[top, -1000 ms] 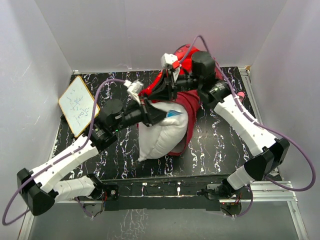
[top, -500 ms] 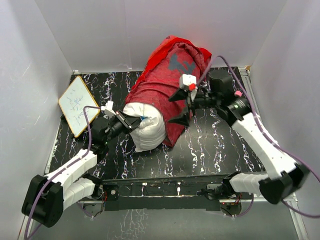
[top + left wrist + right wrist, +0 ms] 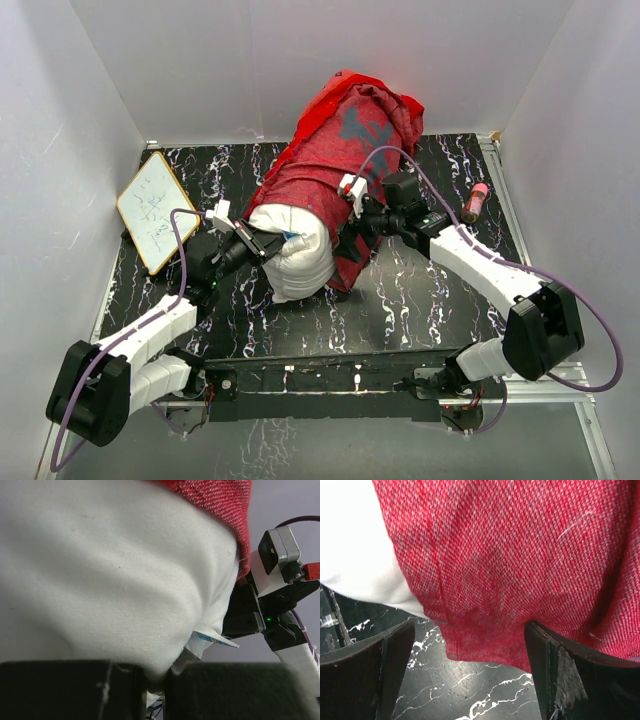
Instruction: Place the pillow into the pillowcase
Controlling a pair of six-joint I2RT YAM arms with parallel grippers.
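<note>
The red pillowcase point(image 3: 340, 150) covers most of the white pillow point(image 3: 295, 258), whose near end sticks out of the opening. My left gripper point(image 3: 262, 243) is shut on a pinch of the pillow's fabric point(image 3: 100, 570) at that exposed end, beside a small blue-and-white tag point(image 3: 215, 638). The pillowcase point(image 3: 220, 500) edge shows above it. My right gripper point(image 3: 350, 212) stands open at the right side of the opening. In the right wrist view the pillowcase point(image 3: 520, 555) hem hangs between the wide fingers of the right gripper point(image 3: 470, 652), unpinched, with the pillow point(image 3: 350, 540) at the left.
A wood-framed white board point(image 3: 155, 210) lies at the left edge of the black marbled table point(image 3: 430, 290). A small pink cylinder point(image 3: 475, 200) lies at the far right. White walls close in three sides, and the stuffed pillowcase leans on the back wall.
The pillowcase has come down over most of the pillow. My right gripper has let go of it, opened, and moved down to the hem. My left arm drew back left, still holding.
</note>
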